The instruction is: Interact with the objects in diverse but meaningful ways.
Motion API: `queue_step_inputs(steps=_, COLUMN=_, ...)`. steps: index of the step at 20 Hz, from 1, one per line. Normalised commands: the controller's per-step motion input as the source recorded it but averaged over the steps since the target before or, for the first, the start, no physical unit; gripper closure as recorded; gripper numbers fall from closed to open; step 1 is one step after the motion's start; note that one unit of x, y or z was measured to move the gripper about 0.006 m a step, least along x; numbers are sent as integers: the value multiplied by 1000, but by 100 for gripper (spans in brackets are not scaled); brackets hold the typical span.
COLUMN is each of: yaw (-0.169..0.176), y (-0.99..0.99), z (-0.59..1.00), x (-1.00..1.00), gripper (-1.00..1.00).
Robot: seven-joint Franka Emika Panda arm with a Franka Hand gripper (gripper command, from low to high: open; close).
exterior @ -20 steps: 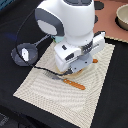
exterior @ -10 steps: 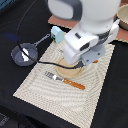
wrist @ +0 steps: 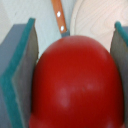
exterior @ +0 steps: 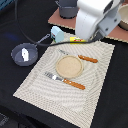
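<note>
My gripper [wrist: 75,75] is clamped on the round, glossy red tomato [wrist: 75,90]; in the wrist view it fills the gap between my two teal-edged grey fingers [wrist: 22,75], which press against its sides, spread only as far as its width. Past it I see the rim of the round beige plate [wrist: 97,17] and the wooden handle of a knife [wrist: 58,14]. In the exterior view my white arm [exterior: 95,17] hangs above the far edge of the striped cloth placemat [exterior: 65,95], hiding the tomato. The dark grey long-handled frying pan [exterior: 25,51] sits on the black table toward the exterior view's left, a small white piece [exterior: 25,55] inside it, and the pale blue carton [exterior: 56,34] is beside its handle.
</note>
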Motion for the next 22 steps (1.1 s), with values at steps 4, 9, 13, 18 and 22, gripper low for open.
queue_step_inputs(steps=4, yaw=65, y=569, z=-52, x=-622, gripper=100)
queue_step_inputs(steps=9, yaw=82, y=333, z=-360, x=-590, gripper=100)
queue_step_inputs(steps=13, yaw=77, y=319, z=-512, x=-631, gripper=100)
queue_step_inputs(steps=18, yaw=67, y=269, z=-635, x=-687, gripper=100)
queue_step_inputs(steps=22, yaw=56, y=201, z=-576, x=-671, gripper=100)
